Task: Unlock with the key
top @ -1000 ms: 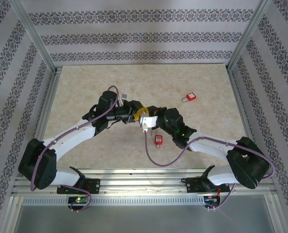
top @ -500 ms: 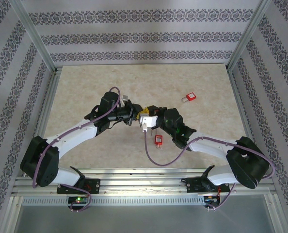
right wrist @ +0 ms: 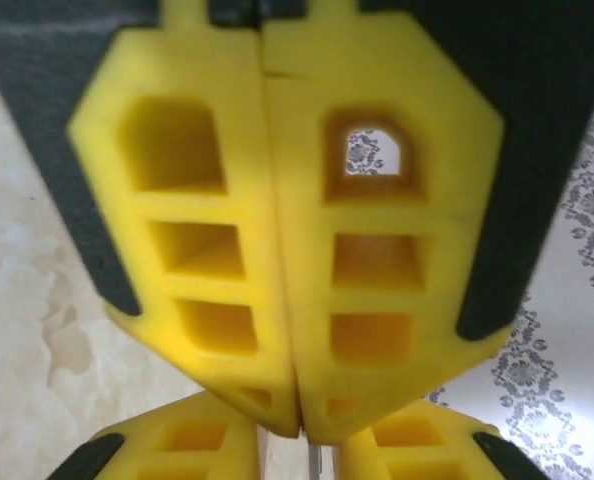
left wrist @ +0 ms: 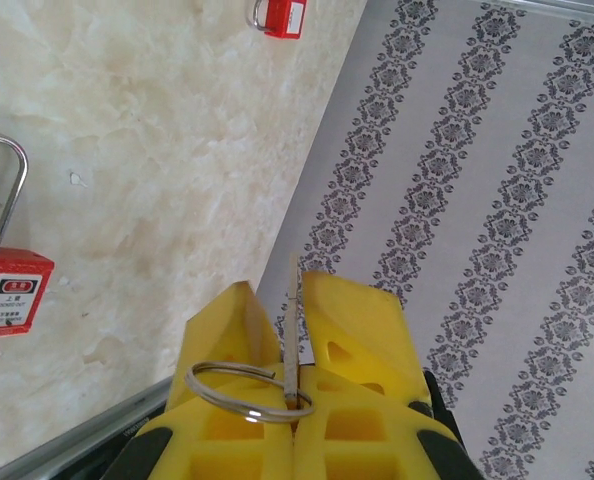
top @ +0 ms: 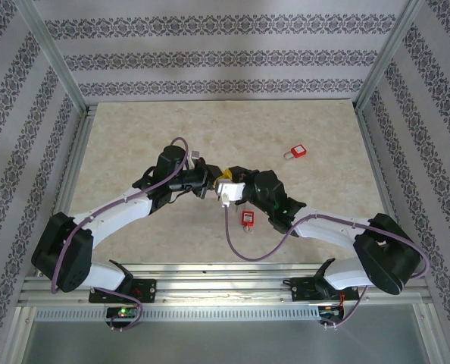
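Left pincer (left wrist: pixel 295 300) pinches a thin metal key (left wrist: pixel 293 335) between yellow hollow-celled fingers, with a wire ring (left wrist: pixel 239 396) looped across them. Right pincer (right wrist: pixel 295 420) is slightly open, nose to nose with the left (contact unclear). Red padlock (top: pixel 248 218) lies just base-side of the right pincer. Second padlock (top: pixel 298 152) sits well beyond, on the open marbled table (top: pixel 134 136).

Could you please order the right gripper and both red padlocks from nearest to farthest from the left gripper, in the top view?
1. right gripper, almost touching, mid-table.
2. near padlock, toward the arm bases.
3. far padlock, toward the right edge.
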`<act>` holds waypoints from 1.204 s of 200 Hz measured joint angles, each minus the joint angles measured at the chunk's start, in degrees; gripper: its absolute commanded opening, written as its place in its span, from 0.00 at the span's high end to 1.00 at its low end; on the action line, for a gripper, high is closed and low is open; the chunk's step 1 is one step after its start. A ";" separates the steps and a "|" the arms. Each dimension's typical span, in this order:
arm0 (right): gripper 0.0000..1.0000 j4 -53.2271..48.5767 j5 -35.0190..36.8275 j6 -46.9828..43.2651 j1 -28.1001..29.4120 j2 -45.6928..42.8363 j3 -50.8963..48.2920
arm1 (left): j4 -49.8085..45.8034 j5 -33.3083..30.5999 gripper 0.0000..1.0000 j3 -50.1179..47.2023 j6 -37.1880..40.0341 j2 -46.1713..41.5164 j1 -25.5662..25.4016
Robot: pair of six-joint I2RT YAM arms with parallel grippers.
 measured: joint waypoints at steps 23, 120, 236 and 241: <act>0.54 -1.31 -1.49 2.34 0.13 -0.39 0.00 | -0.74 -0.96 1.00 -0.28 1.88 -0.85 0.02; 0.20 -8.09 -6.49 14.34 -0.85 -5.95 0.00 | -3.17 -5.29 1.00 -3.93 8.96 -7.08 2.38; 0.11 -10.60 -10.12 36.28 -11.74 -11.08 0.00 | -4.24 -4.24 1.00 -5.68 19.45 -9.84 4.07; 0.11 -10.91 -10.14 38.56 -12.59 -11.63 0.04 | -4.13 -3.67 1.00 -5.77 20.48 -9.88 4.15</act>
